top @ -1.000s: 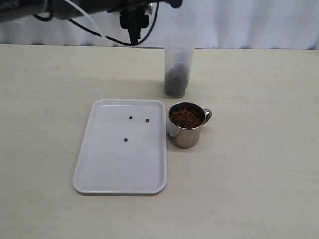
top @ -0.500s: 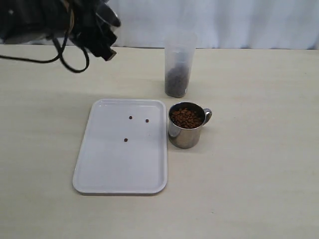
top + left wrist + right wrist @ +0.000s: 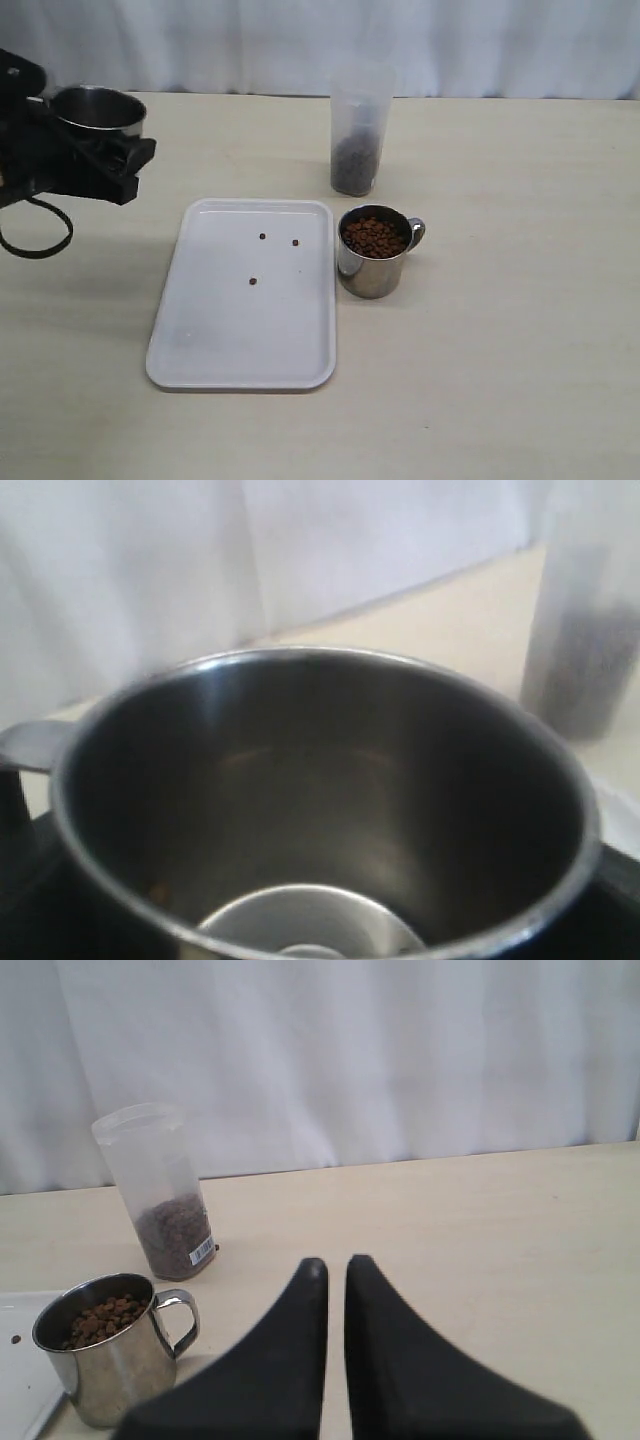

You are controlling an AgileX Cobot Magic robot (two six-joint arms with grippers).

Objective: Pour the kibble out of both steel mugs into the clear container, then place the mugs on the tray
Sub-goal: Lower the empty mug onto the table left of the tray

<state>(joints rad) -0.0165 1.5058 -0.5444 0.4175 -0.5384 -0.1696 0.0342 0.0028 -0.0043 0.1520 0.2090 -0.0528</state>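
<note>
My left gripper (image 3: 98, 148) is shut on an empty steel mug (image 3: 98, 110), held upright in the air to the left of the white tray (image 3: 215, 340). In the left wrist view this mug (image 3: 320, 810) fills the picture and its bare bottom shows. A second steel mug (image 3: 373, 262), full of kibble (image 3: 373, 237), stands on the table against the tray's right edge. Behind it stands the clear container (image 3: 358, 130), about a third full of kibble. My right gripper (image 3: 335, 1265) is shut and empty, to the right of the full mug (image 3: 105, 1360) and the container (image 3: 165, 1190).
Three loose pellets (image 3: 262, 236) lie on the far half of the tray. A white curtain (image 3: 480, 45) closes the back of the light wooden table (image 3: 500, 350). The left arm's black cable (image 3: 35, 235) loops down near the table's left edge.
My left arm has swung from up beside the container to the left and downward, and the mug in it has come upright. The full mug, tray and container have not moved.
</note>
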